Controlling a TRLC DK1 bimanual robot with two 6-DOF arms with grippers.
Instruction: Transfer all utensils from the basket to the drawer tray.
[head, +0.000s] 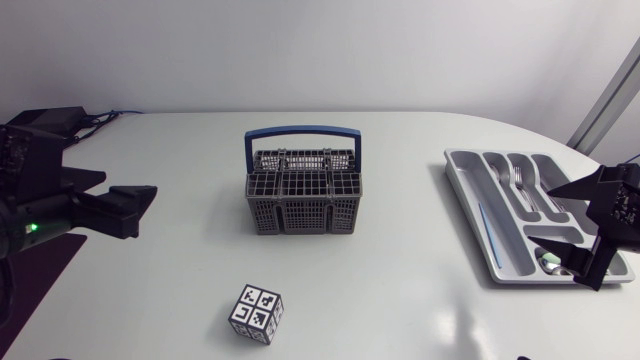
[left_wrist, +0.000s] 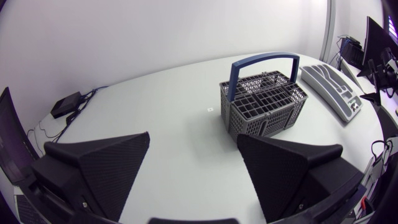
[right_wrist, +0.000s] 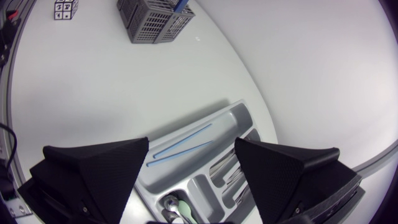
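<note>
The left gripper (left_wrist: 193, 140) sits well to the left of the basket (head: 302, 212). Its jaws are wide open and hold nothing, and the basket stands ahead of them, well apart. There is one basket and one marker cube (head: 257, 314), which lies in front of it. One tray (head: 462, 190) lies well to the right of the basket. It contains two thin blue sticks (right_wrist: 183, 144) and metal cutlery (head: 518, 180) whose count is unclear. The right gripper (right_wrist: 192, 144) hangs over the tray, jaws wide open and holding nothing.

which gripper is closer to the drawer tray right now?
Right. The right gripper hangs over one end of the drawer tray; the left gripper sits across the table, beyond the basket.
</note>
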